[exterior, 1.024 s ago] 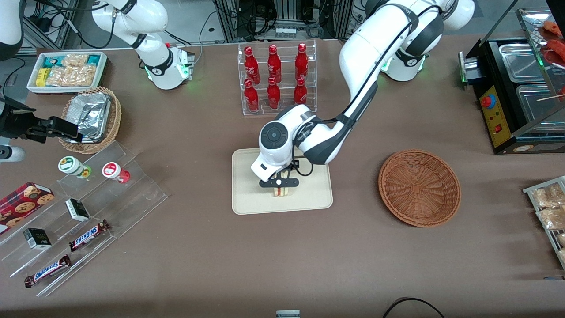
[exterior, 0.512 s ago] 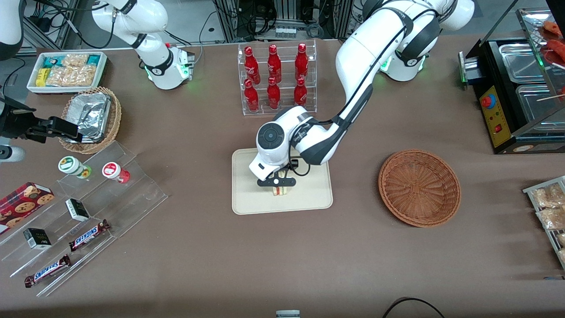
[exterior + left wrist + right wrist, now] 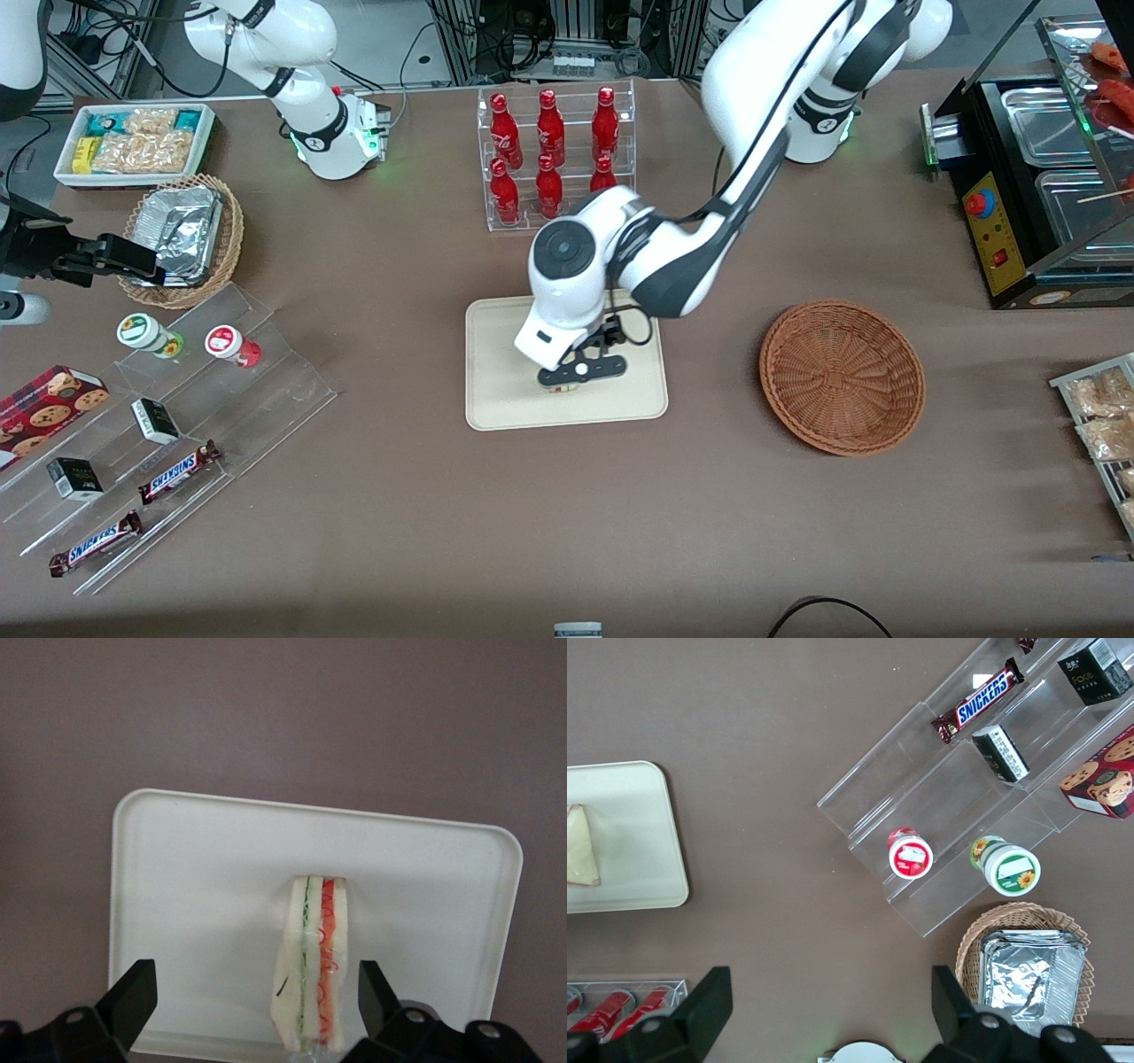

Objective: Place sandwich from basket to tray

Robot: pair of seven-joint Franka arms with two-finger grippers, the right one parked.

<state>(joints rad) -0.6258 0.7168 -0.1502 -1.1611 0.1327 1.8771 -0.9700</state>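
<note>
Since a second ago the left arm has lifted: its wrist sits higher over the tray (image 3: 496, 390), and the claw (image 3: 582, 371), which then was closed round the sandwich (image 3: 312, 966), now stands wide with both fingers (image 3: 131, 999) well apart from the bread. The sandwich rests on the tray on its own, upright on one edge, its red and green filling lines facing the wrist camera.

The reddish-brown basket (image 3: 842, 377) lies on the desk (image 3: 567, 514) toward the working arm's end, holding nothing. Farther from the front camera than the tray stands a clear rack of red bottles (image 3: 554, 155). Toward the parked arm's end sit a tan basket with foil (image 3: 182, 235), a white bin of snacks (image 3: 133, 142) and a clear stepped stand with candy bars (image 3: 177, 471).

In the front view the claw and wrist hide nearly all of the sandwich. The left wrist view shows it whole between the spread fingers, and the right wrist view shows a pale wedge of it on the tray.
</note>
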